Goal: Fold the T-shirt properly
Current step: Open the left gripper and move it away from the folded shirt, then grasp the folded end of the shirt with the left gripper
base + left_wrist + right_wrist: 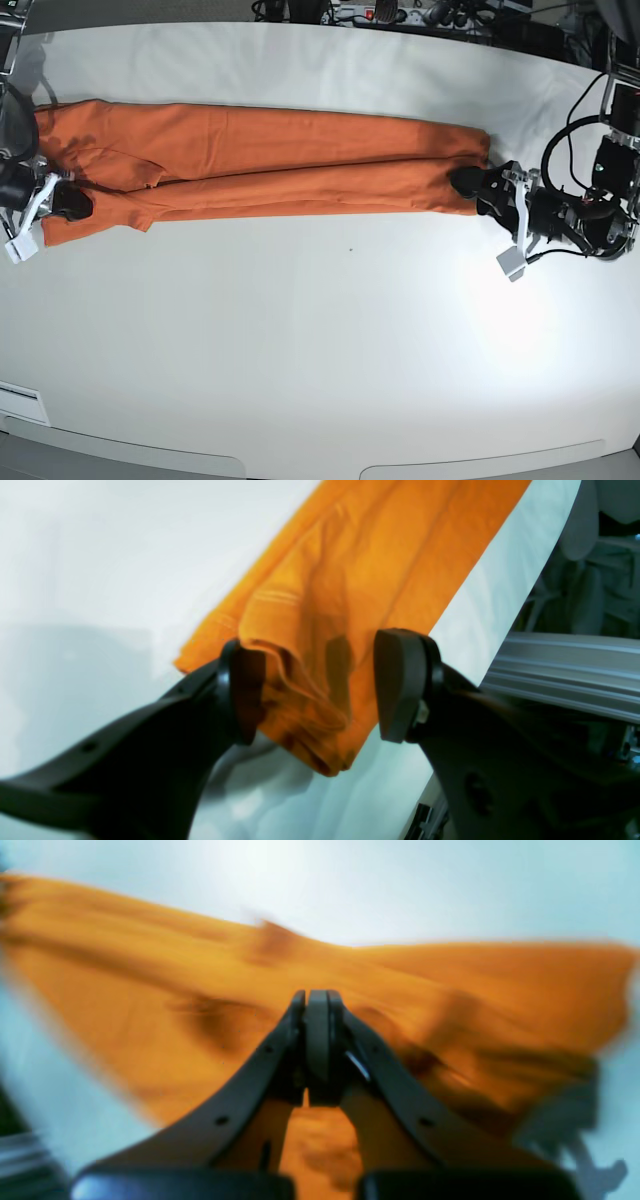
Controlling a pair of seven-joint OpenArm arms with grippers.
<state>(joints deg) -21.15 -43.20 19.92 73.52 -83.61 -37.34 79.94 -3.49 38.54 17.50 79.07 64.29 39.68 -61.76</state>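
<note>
Across the white table (320,350), base view: the T-shirt (270,170) lies folded into a long, narrow orange band whose long axis runs side to side, from the picture's left edge to right of centre. A lengthwise seam between two folded layers runs along the band. Its left end is wider, with a notch in the lower edge; its right end is narrow and squared. The left gripper (478,186) meets the band's right end, and the right gripper (62,200) meets the lower corner of the left end. Finger spacing cannot be read in this view.

Left wrist view: the left gripper (320,685) stands with its two dark pads well apart. The nearer pad touches the bunched end of the T-shirt (360,570); the other pad (397,685) stands clear of the cloth, so nothing is clamped. The band runs diagonally away from the gripper, toward the upper right, over the table (100,580).

Right wrist view, blurred: the right gripper (317,1005) has its fingers pressed together with no gap showing. The T-shirt (150,990) spreads beneath and beyond them to both sides; whether cloth is pinched between the tips cannot be told.
</note>
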